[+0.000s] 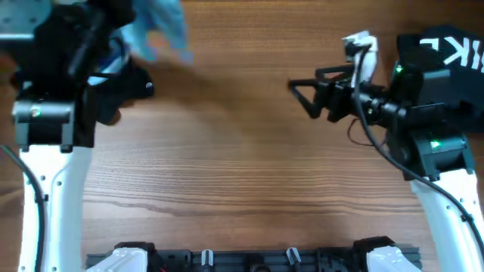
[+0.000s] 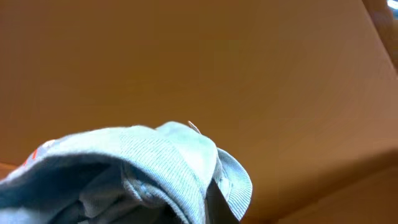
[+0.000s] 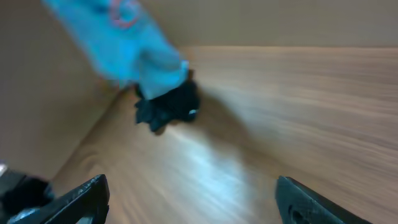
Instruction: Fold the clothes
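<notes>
The light blue shirt (image 1: 161,26) hangs bunched at the table's far left, lifted off the wood. My left gripper (image 1: 125,41) is shut on it; the left wrist view shows ribbed blue cloth (image 2: 155,168) filling the jaws, with one dark finger (image 2: 219,202) pressed against it. In the right wrist view the shirt (image 3: 118,43) dangles in front of a dark cloth pile (image 3: 166,106) far ahead. My right gripper (image 1: 295,91) is open and empty above the table's right of centre, its fingers (image 3: 189,202) spread wide and pointing left toward the shirt.
A black object with white lettering (image 1: 446,49) lies at the far right corner. A brown wall (image 2: 186,62) stands behind the table. The wooden table (image 1: 227,166) stretches between the arms. The arm bases (image 1: 249,261) line the front edge.
</notes>
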`<state>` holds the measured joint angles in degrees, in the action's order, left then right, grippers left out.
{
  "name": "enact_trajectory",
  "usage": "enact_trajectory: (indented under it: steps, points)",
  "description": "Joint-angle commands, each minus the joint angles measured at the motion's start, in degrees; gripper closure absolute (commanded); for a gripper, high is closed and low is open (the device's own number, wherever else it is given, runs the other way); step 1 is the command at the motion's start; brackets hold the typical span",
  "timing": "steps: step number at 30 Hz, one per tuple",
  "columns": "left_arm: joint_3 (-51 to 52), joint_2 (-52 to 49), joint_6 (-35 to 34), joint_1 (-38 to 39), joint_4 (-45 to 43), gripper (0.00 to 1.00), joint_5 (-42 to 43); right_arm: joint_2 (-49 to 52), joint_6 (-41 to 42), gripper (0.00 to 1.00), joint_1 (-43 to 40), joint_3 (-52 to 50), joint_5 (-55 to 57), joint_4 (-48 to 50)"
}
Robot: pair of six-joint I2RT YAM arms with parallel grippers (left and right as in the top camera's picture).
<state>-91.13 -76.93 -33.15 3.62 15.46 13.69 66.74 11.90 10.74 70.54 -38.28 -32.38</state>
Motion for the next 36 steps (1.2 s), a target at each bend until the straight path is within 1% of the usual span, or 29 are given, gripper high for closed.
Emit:
enact_trajectory:
  steps: [1, 3, 5, 7, 11, 18, 22, 25, 29, 31, 32, 33, 34, 35, 36]
  points:
    - [-0.8, -0.8, -0.8, 5.1, -1.0, 0.96, -3.7, 0.9, -1.4, 0.14, 4.7, 0.3, -2.7, 4.2]
    - [-0.8, -1.2, -0.9, 7.0, 0.5, 0.96, -4.3, 0.9, -1.4, 0.14, 6.5, 0.3, -2.7, 8.6]
    - [-0.8, -1.1, -3.7, 7.6, 2.2, 0.96, -4.3, 0.9, -1.5, 0.14, 7.3, 0.3, -2.7, 11.8]
    - [-0.8, -1.1, -7.9, 7.9, 4.1, 0.96, -3.7, 1.3, -3.5, 0.14, 8.3, 0.3, -2.9, 14.5]
    - [-0.8, -1.1, -10.7, 7.9, 6.6, 0.96, 1.2, 2.6, -5.4, 0.15, 9.9, 0.3, -4.9, 17.0]
    - [-0.8, -1.2, -10.9, 10.6, 11.4, 0.96, 1.9, 9.7, -5.7, 0.17, 15.4, 0.3, -5.0, 24.1]
    - [-0.8, -1.2, -10.9, 12.5, 13.4, 0.96, 2.1, 12.8, -5.3, 0.2, 15.5, 0.3, -5.0, 27.5]
    - [-0.8, -1.2, -10.9, 13.8, 13.9, 0.96, 3.7, 14.1, -5.4, 0.23, 15.5, 0.3, -5.0, 29.1]
    - [-0.8, -1.2, -11.1, 15.3, 14.6, 0.96, 3.7, 14.4, -5.2, 0.28, 15.5, 0.3, -5.0, 30.7]
    - [-0.8, -1.2, -11.1, 16.0, 14.6, 0.96, 3.7, 14.5, -3.8, 0.3, 15.5, 0.3, -4.0, 31.5]
    - [-0.8, -1.2, -11.1, 16.2, 14.6, 0.96, 3.8, 14.5, -3.8, 0.35, 15.5, 0.3, -3.4, 31.5]
    - [-0.8, -1.2, -11.1, 16.4, 14.7, 0.96, 3.9, 14.5, -3.8, 0.42, 15.5, 0.3, -2.9, 31.6]
    - [-0.8, -1.2, -11.1, 16.5, 14.7, 0.96, 4.0, 14.5, -3.3, 0.51, 15.5, 0.3, -2.6, 31.8]
    - [-0.8, -1.2, -11.1, 16.6, 14.8, 0.96, 4.2, 14.5, -2.5, 0.7, 15.5, 0.3, -2.1, 31.9]
    - [-0.8, -1.2, -11.1, 16.6, 14.8, 0.96, 4.6, 14.5, -2.5, 0.95, 15.5, 0.3, -1.9, 31.9]
